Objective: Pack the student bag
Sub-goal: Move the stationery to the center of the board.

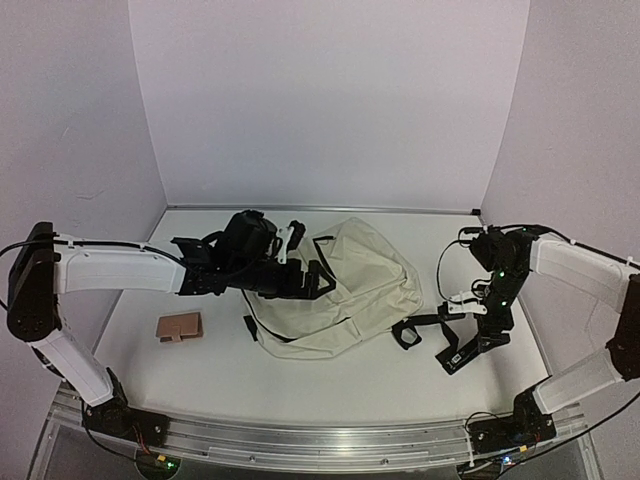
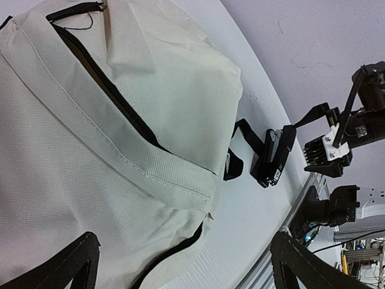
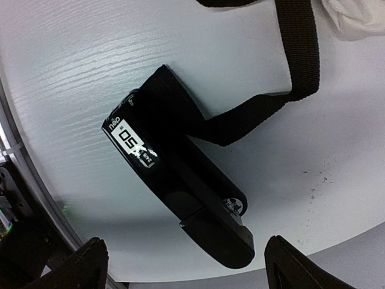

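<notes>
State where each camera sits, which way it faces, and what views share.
Top external: above and behind the bases, looking down on the table; left arm, right arm show.
Left wrist: on the left gripper, looking across the student bag towards the right arm; own fingers at bottom.
Right wrist: on the right gripper, looking down on the black stapler; own fingers at bottom.
Shared: stapler in all three.

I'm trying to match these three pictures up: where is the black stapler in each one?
Top external: the black stapler lies lower right, below the right arm.
Left wrist: right of centre, beside the student bag.
Right wrist: fills the centre.
Shared landmark: the bag's black strap touching it.
</notes>
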{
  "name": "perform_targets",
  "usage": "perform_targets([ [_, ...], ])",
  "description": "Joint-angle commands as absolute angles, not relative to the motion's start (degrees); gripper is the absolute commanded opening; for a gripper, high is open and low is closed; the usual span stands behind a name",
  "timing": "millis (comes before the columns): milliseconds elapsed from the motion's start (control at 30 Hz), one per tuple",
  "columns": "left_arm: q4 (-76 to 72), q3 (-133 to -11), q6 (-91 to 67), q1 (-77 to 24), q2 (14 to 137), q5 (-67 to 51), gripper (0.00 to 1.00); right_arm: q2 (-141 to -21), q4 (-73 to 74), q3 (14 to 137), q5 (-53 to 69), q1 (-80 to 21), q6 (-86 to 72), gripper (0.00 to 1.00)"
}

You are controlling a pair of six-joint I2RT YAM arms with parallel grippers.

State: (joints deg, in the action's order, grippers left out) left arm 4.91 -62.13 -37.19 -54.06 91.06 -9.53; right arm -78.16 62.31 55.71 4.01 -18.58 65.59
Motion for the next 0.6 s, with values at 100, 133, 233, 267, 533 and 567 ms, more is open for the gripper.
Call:
perform_targets([
  [100,2.3,-61.7,-36.2,-54.1,88.3,-10.7,1.0,-81.4,53.4,51.0,3.6,-18.7,74.9,0.92],
  [133,2.2,-61.6,-36.2,-54.1,88.2,-10.8,1.0,-82.1,52.9,50.4,3.6,-18.7,75.3,0.93],
  [233,2.2,-61.5,-36.2,-54.1,87.6,-10.7,1.0,-83.8,50.3,47.8,2.7,-18.8,76.7,0.92],
  [267,2.1,-61.4,-36.1,-54.1,87.4,-10.7,1.0,-84.3,49.3,46.6,2.3,-18.8,77.3,0.92],
  [533,1.9,-60.6,-36.6,-54.1,85.9,-9.6,1.0,-85.7,44.5,42.0,1.5,-18.7,78.7,0.87],
  [567,1.9,-60.6,-36.6,-54.1,85.8,-9.4,1.0,-85.7,43.8,41.9,1.4,-18.8,78.7,0.83],
])
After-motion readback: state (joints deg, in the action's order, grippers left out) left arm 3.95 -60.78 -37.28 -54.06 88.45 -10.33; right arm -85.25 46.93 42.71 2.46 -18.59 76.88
